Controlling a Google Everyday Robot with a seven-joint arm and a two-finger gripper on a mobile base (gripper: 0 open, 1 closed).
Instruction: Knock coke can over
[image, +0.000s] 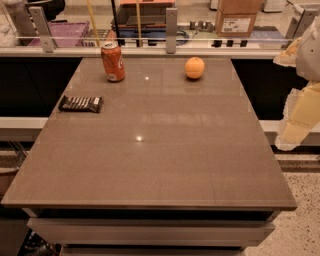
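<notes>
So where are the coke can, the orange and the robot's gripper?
coke can (113, 61), camera view: middle of its orange-red side.
orange (194, 67), camera view: centre of the fruit.
gripper (296, 120), camera view: its pale yellowish body, beyond the right edge of the table (165, 165).

Warm, even light from above falls on the glossy brown table (165, 165), whose top carries two small specular spots and a pale, broad reflection near its centre. The coke can (113, 61) and the orange (194, 67) cast faint, soft shadows. The gripper (299, 117), brightly lit, hangs beyond the table's right edge.
</notes>
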